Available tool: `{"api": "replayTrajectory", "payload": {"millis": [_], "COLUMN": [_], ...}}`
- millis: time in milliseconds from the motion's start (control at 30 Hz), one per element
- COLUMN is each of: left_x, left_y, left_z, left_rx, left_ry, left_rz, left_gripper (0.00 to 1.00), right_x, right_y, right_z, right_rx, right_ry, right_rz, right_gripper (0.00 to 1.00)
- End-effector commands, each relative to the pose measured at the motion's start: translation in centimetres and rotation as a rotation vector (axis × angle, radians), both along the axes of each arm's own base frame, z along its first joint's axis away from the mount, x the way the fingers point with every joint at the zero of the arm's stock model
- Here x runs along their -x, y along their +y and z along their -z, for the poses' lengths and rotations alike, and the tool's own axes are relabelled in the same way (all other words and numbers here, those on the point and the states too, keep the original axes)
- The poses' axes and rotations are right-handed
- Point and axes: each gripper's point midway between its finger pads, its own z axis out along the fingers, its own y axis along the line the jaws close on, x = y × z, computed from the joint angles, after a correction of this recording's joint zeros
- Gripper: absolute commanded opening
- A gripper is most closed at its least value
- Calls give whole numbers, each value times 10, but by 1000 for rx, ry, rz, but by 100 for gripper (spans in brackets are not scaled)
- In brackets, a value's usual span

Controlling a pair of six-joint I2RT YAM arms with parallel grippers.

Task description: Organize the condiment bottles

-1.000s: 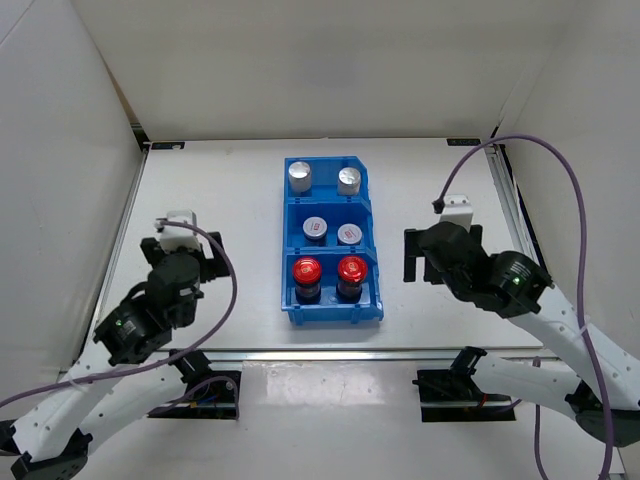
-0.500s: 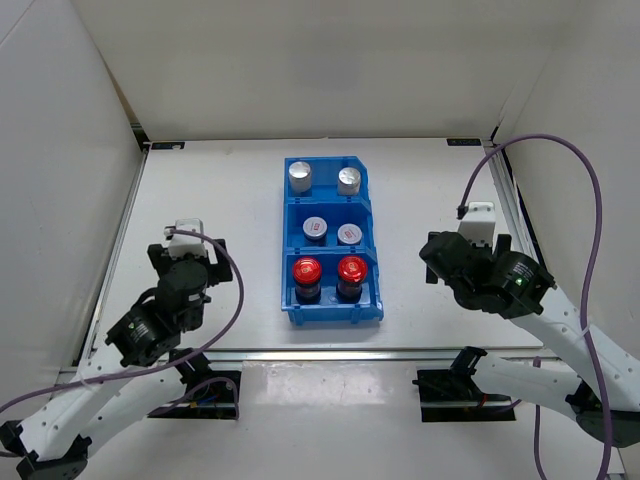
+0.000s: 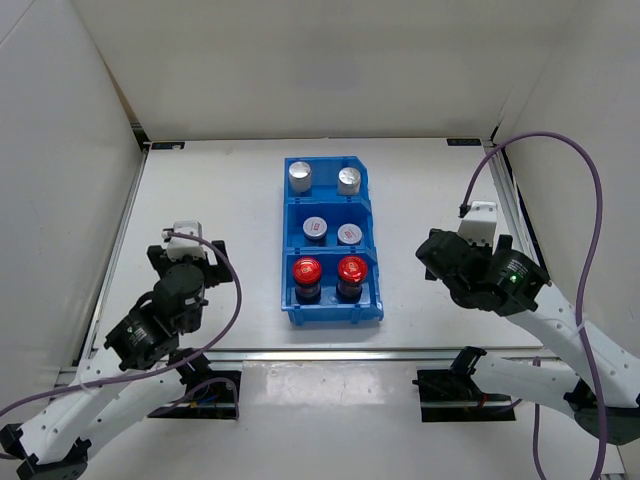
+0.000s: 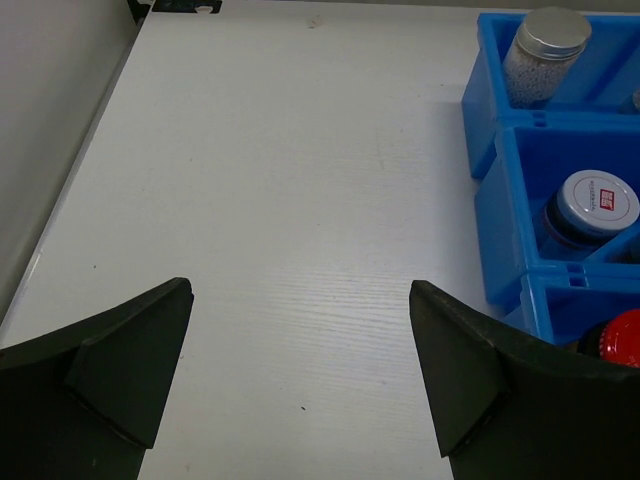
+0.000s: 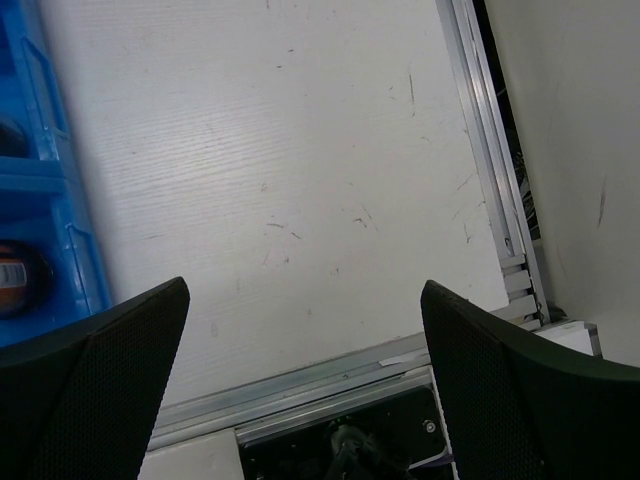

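We see white enclosure walls (image 3: 300, 70) rising behind and on both sides of the blue three-compartment bin (image 3: 332, 312), which lies lengthwise at the middle of the white table (image 3: 220, 200). An aluminium rail (image 5: 480, 130) runs along the table edge well to the right of the bin. A purple cable (image 3: 543, 134) arcs high on that same side, and a second purple cable (image 3: 234, 285) curls well to the left of the bin. The left gripper (image 4: 300, 285) hovers well to the left of the bin's near end, its fingers spread wide and holding nothing. A stretch of tabletop lies between it and the bin's left wall, and in its own view that wall hides the lower parts of the jars. The right gripper (image 5: 305, 285) hangs well to the right of the bin's near end, likewise spread wide and holding nothing. Inside the bin everything stands upright, 2 side by side per compartment, with dividers between the pairs. The far compartment holds 2 silver-capped bottles (image 3: 301, 177) (image 3: 349, 180), the left one showing pale grains through its clear side. The middle compartment holds 2 white-lidded jars (image 3: 316, 228) (image 3: 349, 234), and the near compartment holds 2 red-capped jars (image 3: 306, 270) (image 3: 351, 269).
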Motion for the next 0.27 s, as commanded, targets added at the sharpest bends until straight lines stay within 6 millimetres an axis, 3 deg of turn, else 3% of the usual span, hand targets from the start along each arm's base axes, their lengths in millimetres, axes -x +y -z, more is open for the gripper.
{"api": "replayTrajectory", "payload": {"millis": [0, 100, 233], "left_x": [-1, -1, -5], "left_y": [0, 0, -5], "left_z": [4, 4, 19], "left_rx": [-6, -6, -34], "left_ry": [-5, -5, 16], "left_rz": [-8, -8, 5], "left_gripper": [100, 100, 100], "right_x": [6, 6, 8], "right_y": [-17, -17, -18], "right_z": [-6, -6, -6], "right_rx": [33, 33, 40], "right_ry": [-9, -9, -3], "right_rz": [48, 48, 48], "right_gripper": [100, 100, 100]}}
